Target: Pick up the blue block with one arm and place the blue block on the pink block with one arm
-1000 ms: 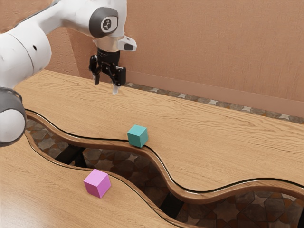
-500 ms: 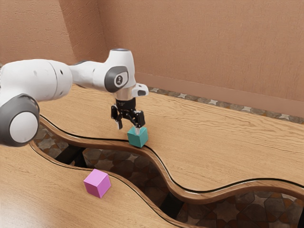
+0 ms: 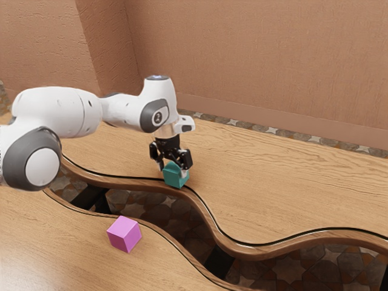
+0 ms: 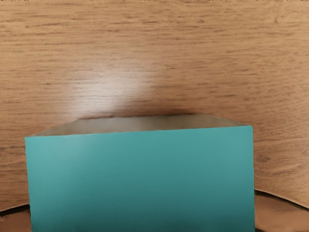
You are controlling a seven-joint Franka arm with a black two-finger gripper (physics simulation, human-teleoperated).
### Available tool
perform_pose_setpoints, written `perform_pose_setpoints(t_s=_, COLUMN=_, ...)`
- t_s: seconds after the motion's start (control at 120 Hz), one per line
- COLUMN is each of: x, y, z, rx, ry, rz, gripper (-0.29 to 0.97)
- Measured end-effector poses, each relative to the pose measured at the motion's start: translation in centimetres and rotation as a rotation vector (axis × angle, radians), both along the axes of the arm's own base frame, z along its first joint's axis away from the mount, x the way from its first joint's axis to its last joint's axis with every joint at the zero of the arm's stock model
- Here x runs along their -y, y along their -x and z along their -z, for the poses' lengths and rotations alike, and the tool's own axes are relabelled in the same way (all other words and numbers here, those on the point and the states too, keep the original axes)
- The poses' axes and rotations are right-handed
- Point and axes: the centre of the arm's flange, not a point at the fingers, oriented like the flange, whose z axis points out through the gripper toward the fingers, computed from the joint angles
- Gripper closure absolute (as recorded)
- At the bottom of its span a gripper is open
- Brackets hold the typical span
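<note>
Two wooden surfaces are seen, a far tabletop [image 3: 291, 176] and a near tabletop [image 3: 54, 254], parted by a wavy gap [image 3: 182, 224] through which a tiled floor shows. The white arm [image 3: 73, 115] is stretched from the exterior view's left across the far tabletop, with its wrist turned straight down. The black gripper [image 3: 174, 168] is set directly upon the blue block [image 3: 176, 177], which is rendered more teal than blue. The block is placed at the wavy front edge of the far tabletop, right at the lip of the gap. In the wrist view the blue block [image 4: 140, 179] is seen close under the hand, with wood grain beyond it. The block's top is partly hidden by the gripper, and whether the pincer stands open about it or is closed on it cannot be told. The block appears to sit flat on the wood, so no lift can be claimed. The pink block [image 3: 123, 233] lies on the near tabletop, close to that tabletop's own wavy edge, across the gap from the blue block and well apart from it. Nothing is stacked on it.

The approach is judged complete and the grasp at hand. The grip is yet to be secured, the block raised, carried over the gap, set squarely on the pink block and released.
</note>
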Motion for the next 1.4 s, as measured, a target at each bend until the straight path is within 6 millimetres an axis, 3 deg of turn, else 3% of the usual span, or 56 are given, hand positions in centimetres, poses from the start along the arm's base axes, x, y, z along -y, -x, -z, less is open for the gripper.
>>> perform_pose_setpoints(t_s=0.275, x=0.1, y=-0.4, z=1.0, rx=0.021, ry=0.002, rz=0.001, gripper=0.02)
perform_pose_setpoints(t_s=0.458, x=0.2, y=-0.6, z=0.9, rx=0.035, ry=0.002, rz=0.003, gripper=0.3)
perform_pose_setpoints(t_s=0.55, x=0.1, y=-0.6, z=0.8, rx=0.039, ry=-0.004, rz=0.002, gripper=0.36)
perform_pose_setpoints(t_s=0.683, x=0.7, y=-0.2, z=-2.7, rx=0.075, ry=-0.018, rz=0.009, gripper=0.42)
perform_pose_setpoints(t_s=0.75, x=0.9, y=2.2, z=-4.2, rx=0.059, ry=-0.03, rz=0.014, gripper=0.43)
perform_pose_setpoints(t_s=0.908, x=0.9, y=10.8, z=-7.3, rx=0.031, ry=-0.089, rz=0.039, gripper=0.45)
perform_pose_setpoints(t_s=1.075, x=-0.1, y=19.5, z=-6.8, rx=0.011, ry=-0.145, rz=0.053, gripper=0.47)
perform_pose_setpoints(t_s=1.275, x=-0.5, y=22.9, z=-6.3, rx=0.039, ry=-0.168, rz=0.05, gripper=0.48)
perform_pose_setpoints(t_s=1.4, x=-0.4, y=23.6, z=-8.1, rx=0.089, ry=-0.174, rz=0.04, gripper=0.48)
